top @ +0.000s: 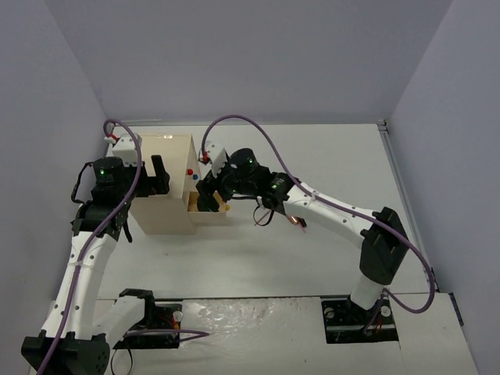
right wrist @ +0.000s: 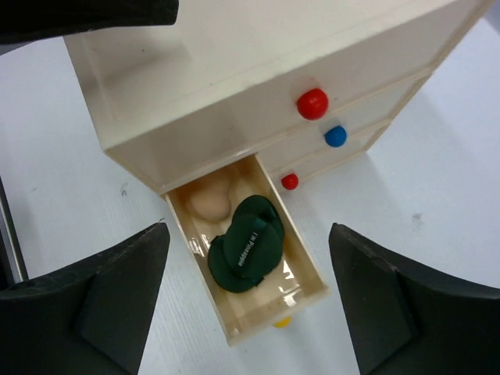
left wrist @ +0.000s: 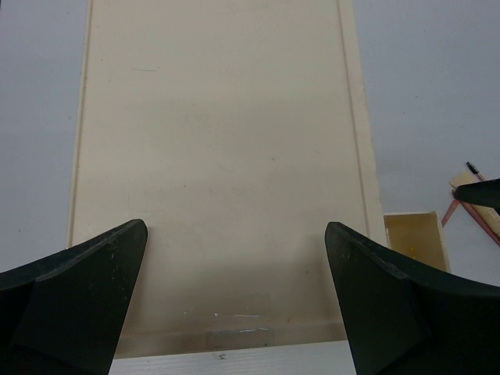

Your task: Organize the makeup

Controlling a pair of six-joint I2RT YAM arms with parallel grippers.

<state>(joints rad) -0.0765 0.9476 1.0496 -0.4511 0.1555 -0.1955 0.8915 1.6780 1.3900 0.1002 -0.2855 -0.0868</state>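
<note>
Drawer (right wrist: 267, 316) open from above, green compacts (right wrist: 246, 254) and beige piece (right wrist: 207, 201) crowding it, box (right wrist: 234, 70) behind

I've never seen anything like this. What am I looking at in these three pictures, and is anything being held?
Two robot arms stand at a white table. One picture looks down from above; the others come from cameras on each wrist. A cream box of drawers sits on the table. The left fingers are spread over its top. The right fingers hang open above the open drawer, which holds dark green compacts and a beige piece. Neither grips anything.
</note>
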